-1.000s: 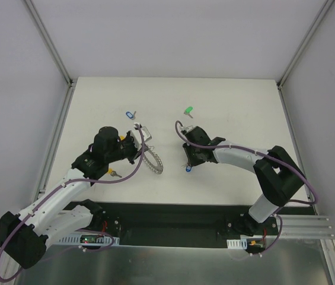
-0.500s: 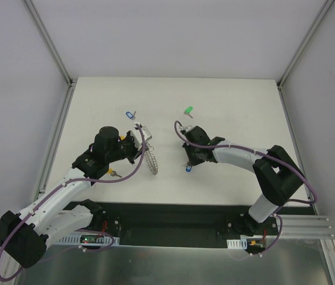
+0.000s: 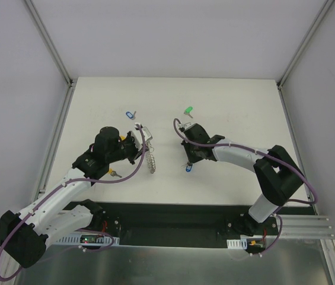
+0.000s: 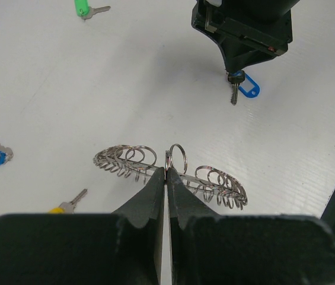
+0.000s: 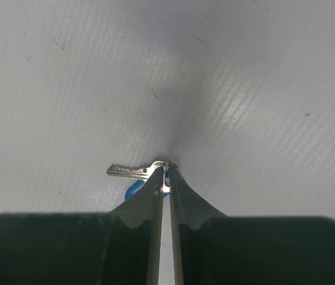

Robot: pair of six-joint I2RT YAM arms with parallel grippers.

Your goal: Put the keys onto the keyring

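Note:
My left gripper (image 4: 166,173) is shut on the rim of the keyring (image 4: 220,183), a silver ring edged with many wire loops, and holds it on edge well above the table (image 3: 150,161). To the right, my right gripper (image 5: 167,175) is pinched on the small ring of the solid-blue key (image 5: 131,171). The key's blade points left and its blue head sits under the fingers. In the top view this key (image 3: 187,168) lies below the right gripper (image 3: 188,162). The other keys lie loose on the table.
A green key (image 3: 187,110) lies at the back of the white table (image 3: 244,107). A pale blue key (image 3: 130,114) lies behind the left gripper. Near the left arm lies a yellow key (image 3: 113,173). The table's near edge meets a black strip.
The right jaws have closed in onto the blue key's small ring. The keyring in the left gripper has swung from hanging slanted to hanging nearly edge-on.

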